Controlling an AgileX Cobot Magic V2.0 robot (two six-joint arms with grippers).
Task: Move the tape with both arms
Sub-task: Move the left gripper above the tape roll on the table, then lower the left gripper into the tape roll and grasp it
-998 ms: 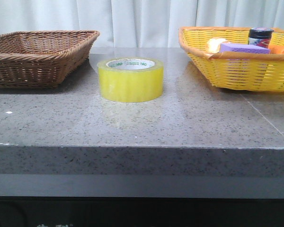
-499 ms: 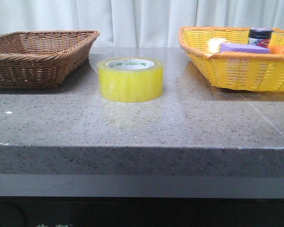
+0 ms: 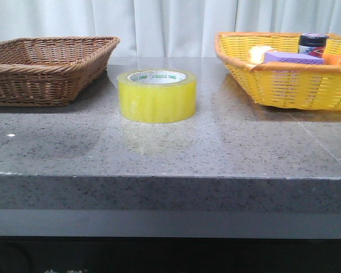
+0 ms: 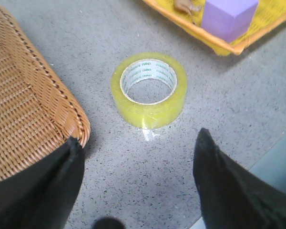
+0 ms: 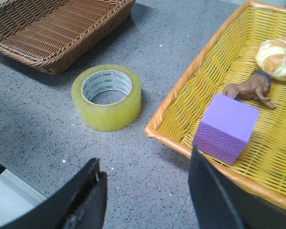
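While neither arm shows in the front view, each wrist camera catches its own claw hanging above the bench with nothing in it. The left claw (image 4: 136, 186) stands wide, its two black fingers (image 4: 43, 191) matte and blunt. The right claw (image 5: 143, 195) is spread a little less broadly, one finger (image 5: 83, 202) showing a scuffed inner pad.

The tape (image 3: 156, 95) sits flat on one end between the two baskets, toward the far side of the bench (image 3: 170, 153), touching neither. It is a short, thick cylinder of translucent yellow film, glossy enough to throw a yellow reflection on the stone. Its pale inner core (image 4: 148, 81) carries small green print.

The bench is grey speckled stone, polished, with a squared front edge. To the left lies a brown wicker basket (image 3: 45, 68), shallow and rectangular, tightly woven with a braided rim. To the right is a yellow woven basket (image 3: 284, 85) with flaring sides and an orange-toned rim. Inside it rests a purple block (image 5: 226, 126), finely textured, near the basket's left wall. Beside that lie a small brown animal figure (image 5: 250, 88) and a golden croissant-shaped piece (image 5: 276, 57). At the far end stands a dark jar (image 3: 312, 42) with a black lid. White curtains (image 3: 170, 23) hang in soft folds behind.
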